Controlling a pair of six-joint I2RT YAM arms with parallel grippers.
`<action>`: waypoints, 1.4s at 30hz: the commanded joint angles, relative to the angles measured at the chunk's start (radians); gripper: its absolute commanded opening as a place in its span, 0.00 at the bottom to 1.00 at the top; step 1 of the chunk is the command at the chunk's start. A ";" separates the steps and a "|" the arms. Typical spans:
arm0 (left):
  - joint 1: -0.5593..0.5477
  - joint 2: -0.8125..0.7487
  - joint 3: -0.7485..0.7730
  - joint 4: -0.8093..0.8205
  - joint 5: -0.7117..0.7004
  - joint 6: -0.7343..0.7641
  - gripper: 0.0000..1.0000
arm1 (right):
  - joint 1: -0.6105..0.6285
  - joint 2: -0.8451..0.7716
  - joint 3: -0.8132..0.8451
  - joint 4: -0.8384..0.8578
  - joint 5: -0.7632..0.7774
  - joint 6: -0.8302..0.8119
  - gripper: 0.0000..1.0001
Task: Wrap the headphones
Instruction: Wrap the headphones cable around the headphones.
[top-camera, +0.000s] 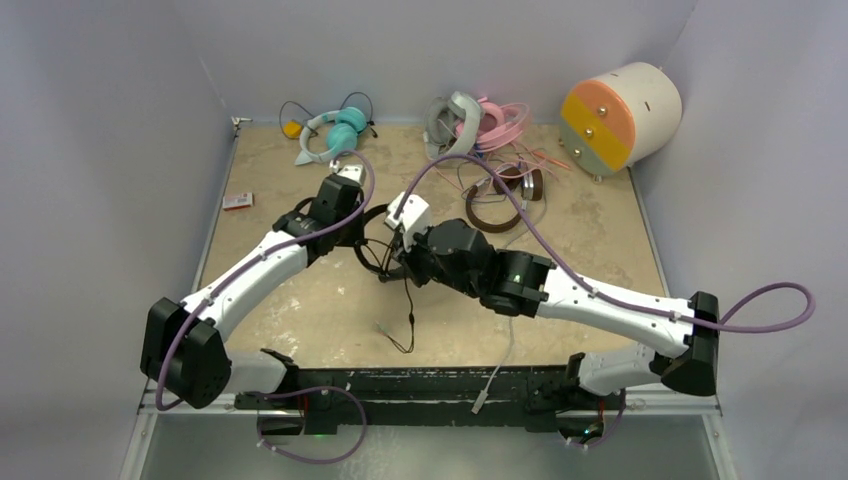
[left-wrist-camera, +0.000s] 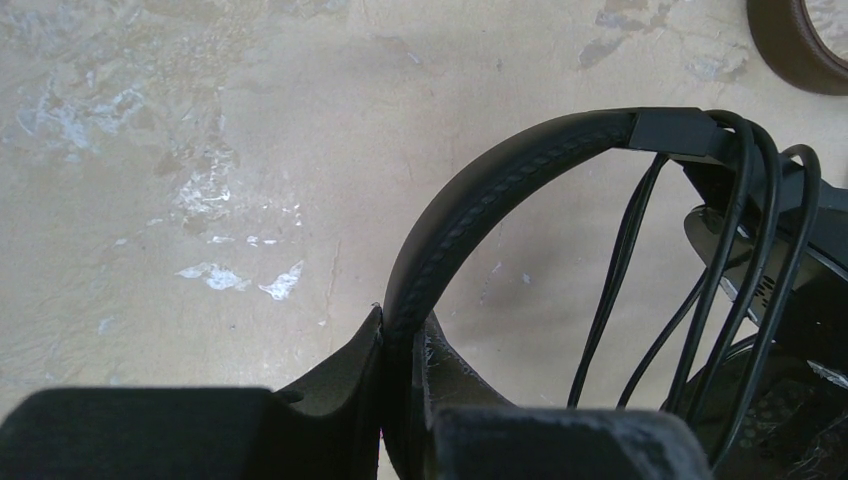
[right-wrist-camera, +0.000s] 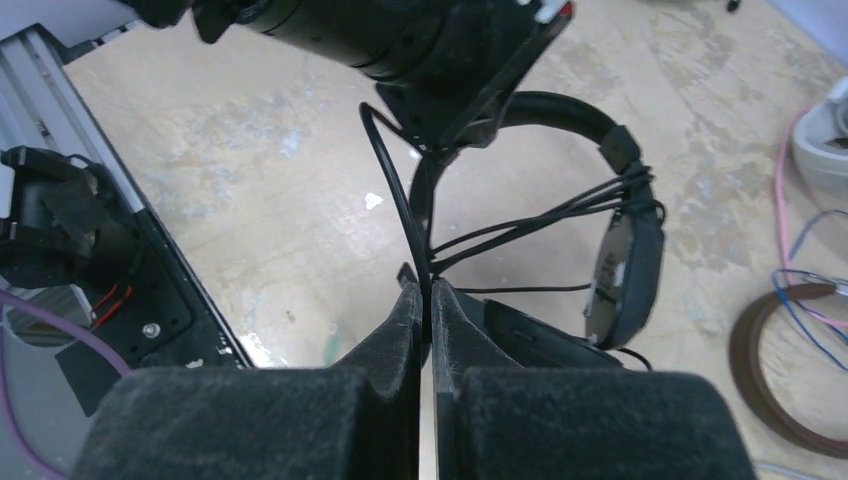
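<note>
Where the black headphones (top-camera: 368, 255) are held up above mid-table between the two grippers, their headband (left-wrist-camera: 470, 215) is shown in the left wrist view clamped by the left gripper (left-wrist-camera: 400, 330), with cable strands (left-wrist-camera: 620, 260) crossing the band. Only in the right wrist view is the right gripper (right-wrist-camera: 428, 295) seen pinched on the thin black cable (right-wrist-camera: 390, 170), just beside one ear cup (right-wrist-camera: 625, 270). From above, the left arm (top-camera: 250, 275) and right arm (top-camera: 600, 300) are seen angled inward, and a loose cable end (top-camera: 409, 320) is laid toward the near edge. The mottled beige table (top-camera: 300, 310) is enclosed by pale walls (top-camera: 100, 150); other pairs (top-camera: 335, 130) and a cream cylinder (top-camera: 620, 115) are set along the far side.
</note>
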 joint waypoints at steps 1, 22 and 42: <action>0.003 0.005 -0.004 0.062 0.047 -0.057 0.00 | -0.082 -0.004 0.133 -0.221 -0.043 -0.011 0.00; -0.116 -0.015 -0.030 0.017 -0.145 0.116 0.00 | -0.564 0.203 0.478 -0.529 -0.337 -0.001 0.00; -0.123 -0.222 0.088 -0.057 0.221 -0.085 0.00 | -0.784 0.346 0.042 0.069 -0.885 0.234 0.01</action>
